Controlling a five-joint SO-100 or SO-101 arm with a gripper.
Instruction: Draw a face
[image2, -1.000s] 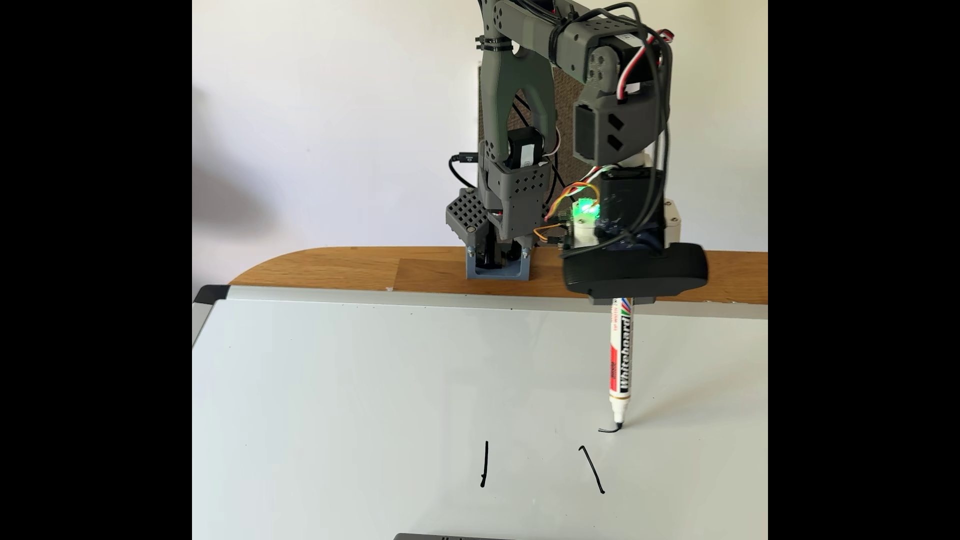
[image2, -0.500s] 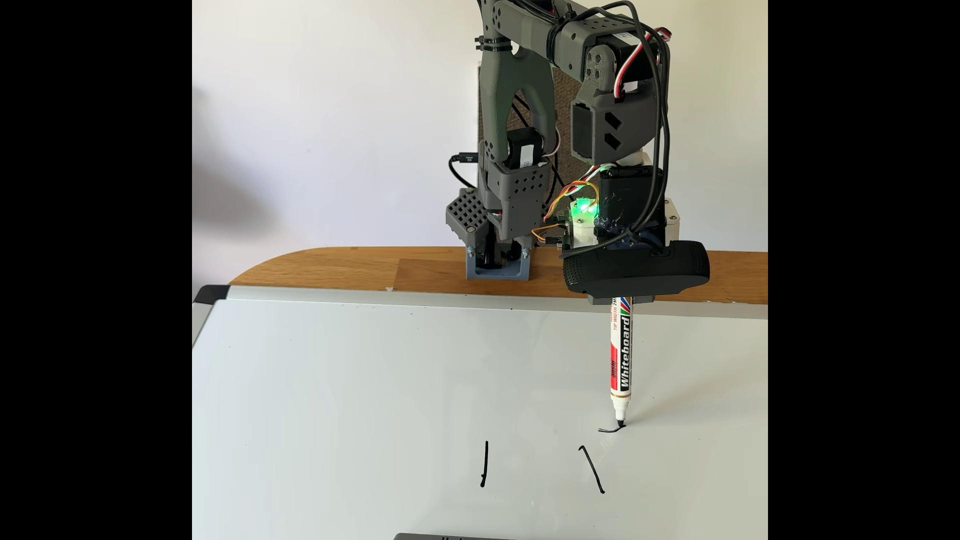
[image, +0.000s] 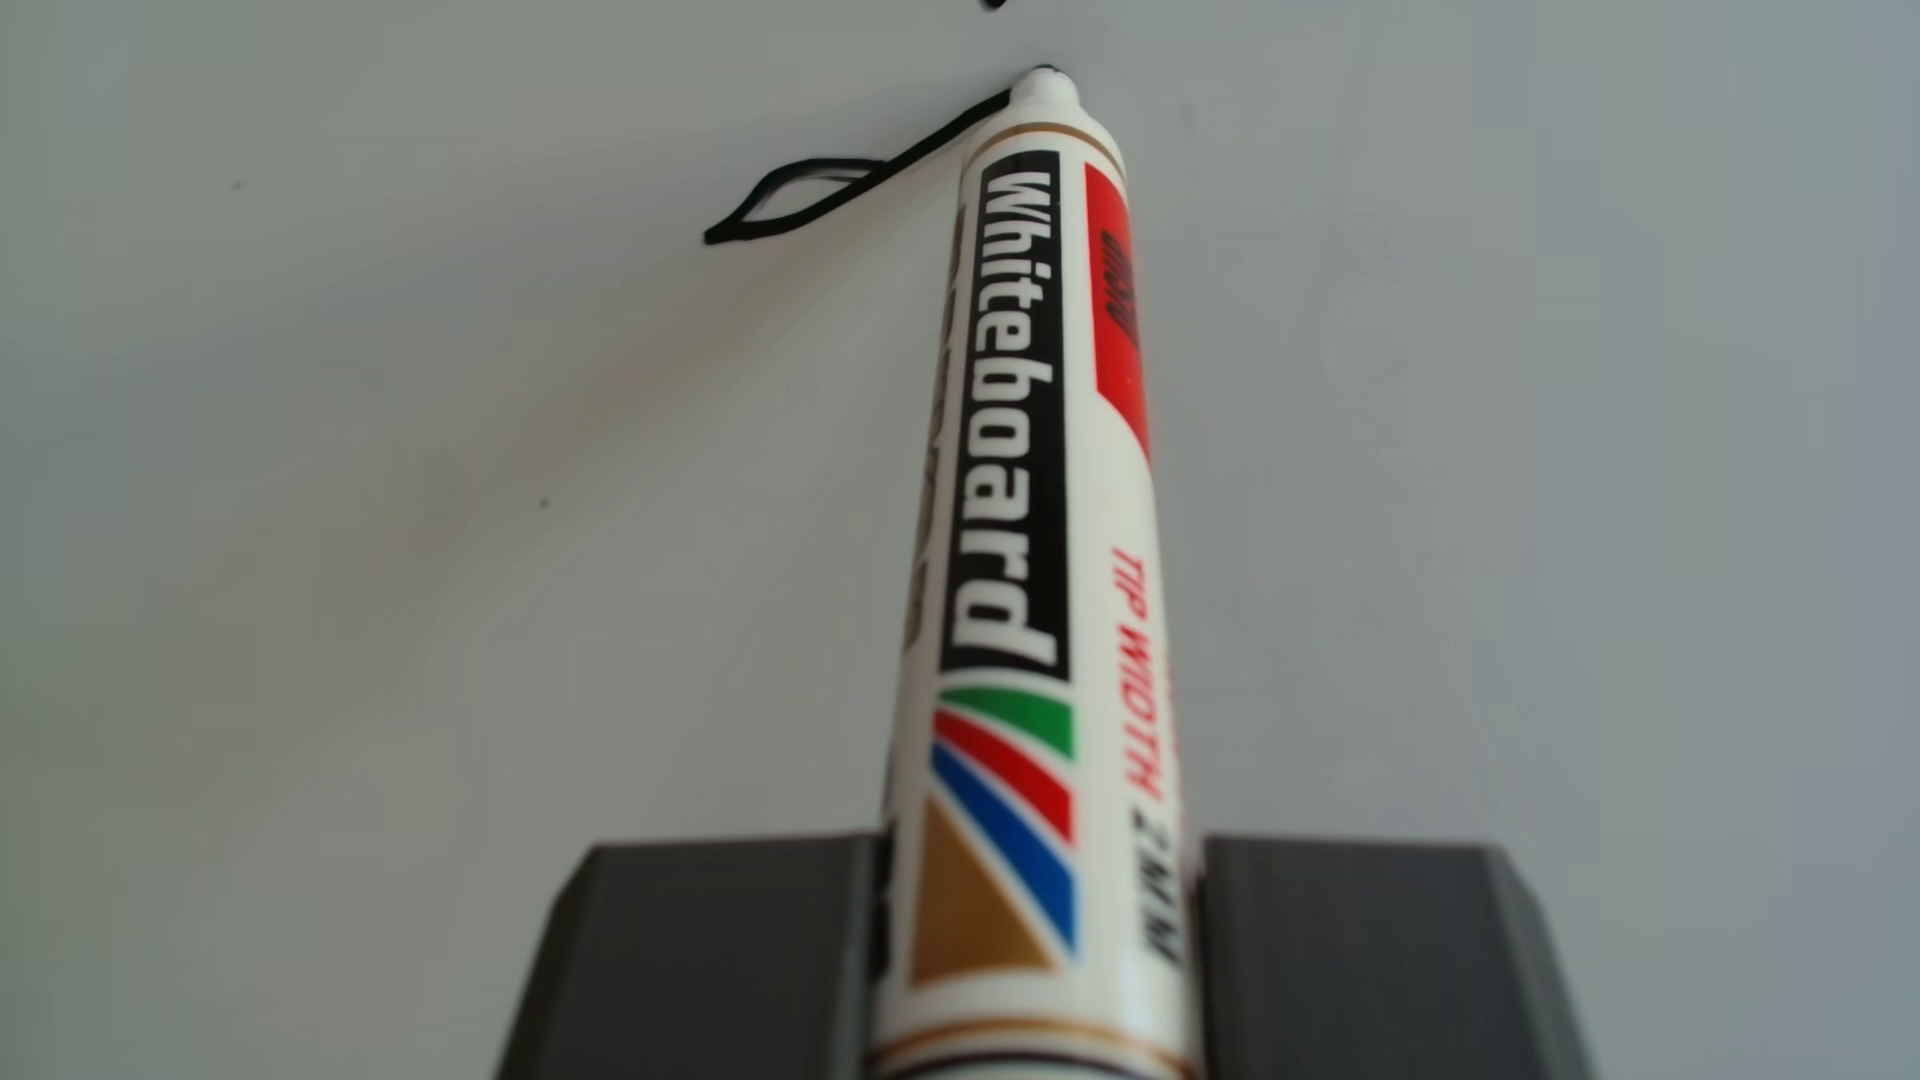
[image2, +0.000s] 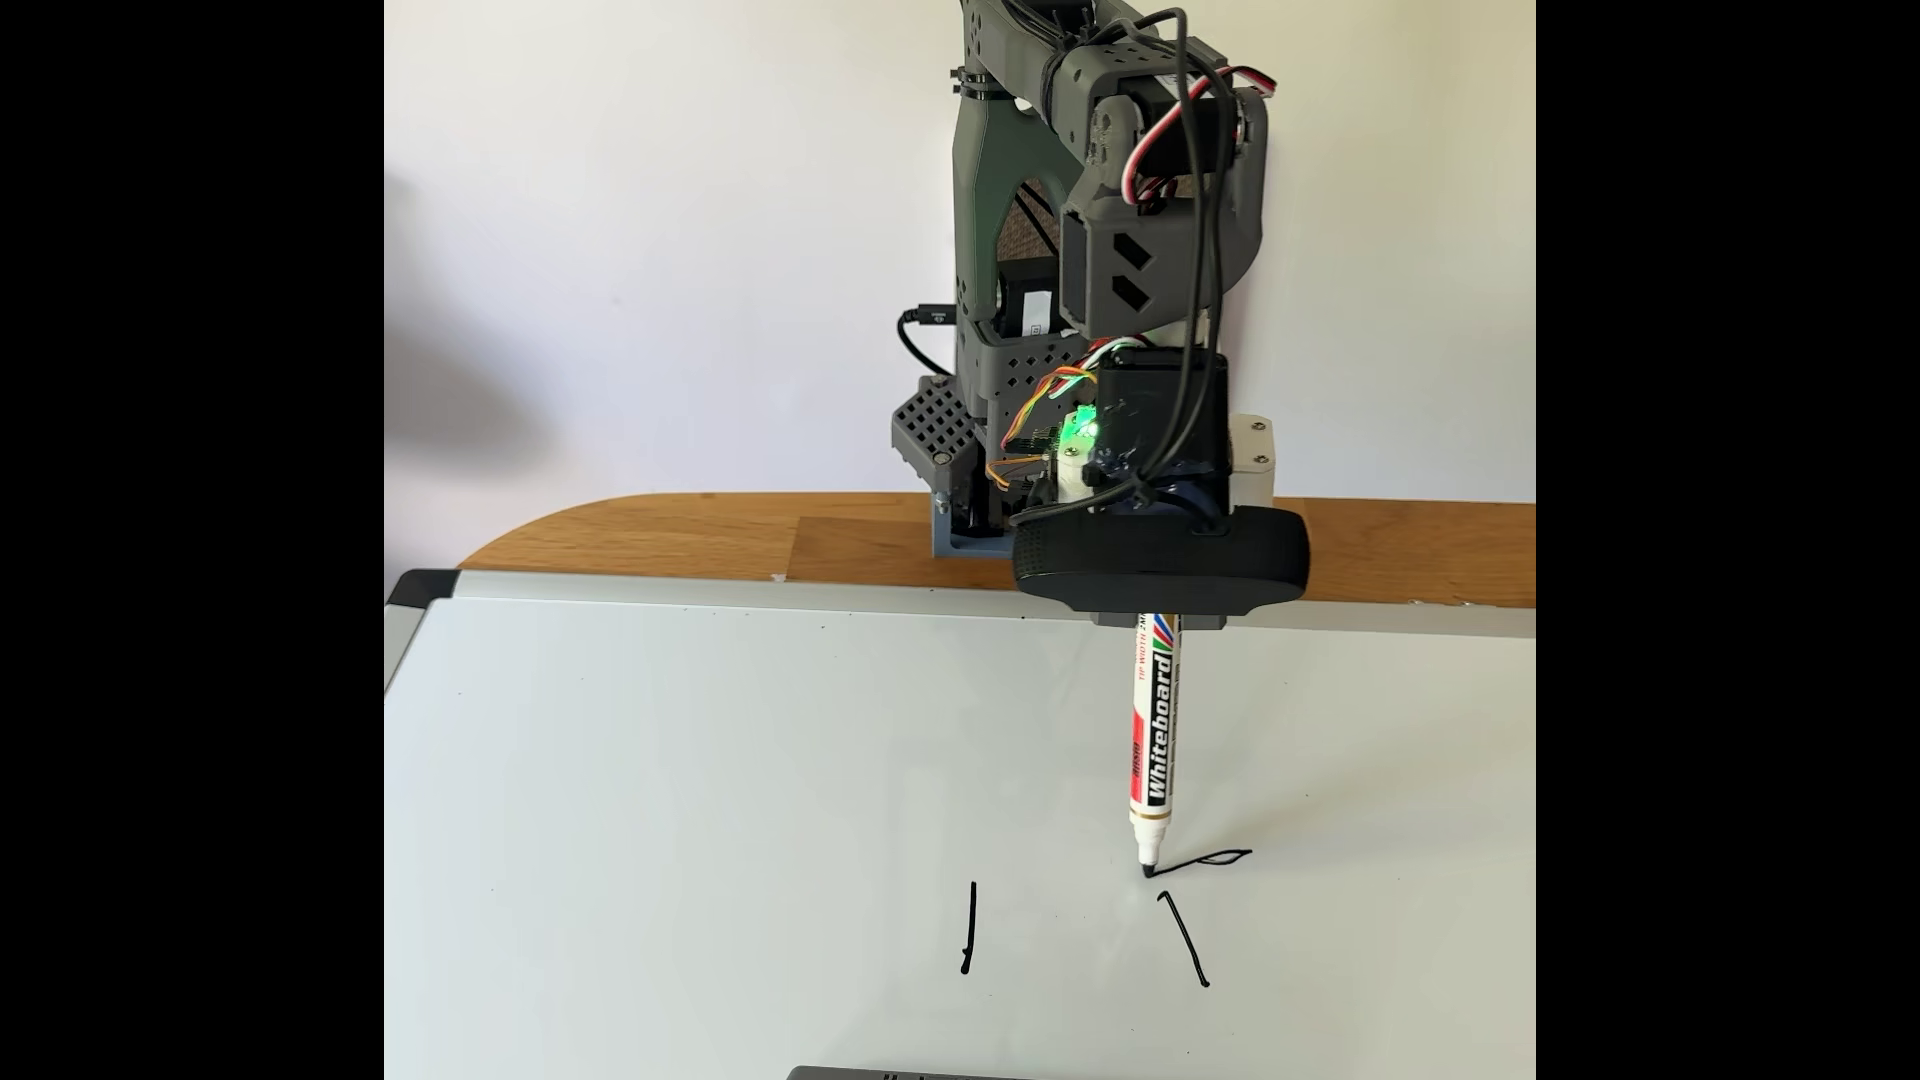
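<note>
Black ink on the whiteboard (image2: 727, 779) is what you have so far. Reading the fixed view from left to right: one short upright stroke (image2: 969, 927), then a slanted stroke with a hooked top (image2: 1184, 938), and above that the fresh line of the face (image2: 1205, 860), running from the marker's tip out to the right and ending in a narrow loop. The marker (image2: 1155, 748) stands nearly upright, its nib on the board at the left end of that line.

Your risk, I judge, is pressure: if the arm sags, the nib will drag and smear; if it lifts, the curve breaks. The tip also sits just above the hooked stroke, so a downward drift would cross it.

The gripper (image: 1039, 955) is clamped on the marker, a dark jaw either side of the barrel in the other view, with the face's new line (image: 821, 192) far ahead, left of the tip.
</note>
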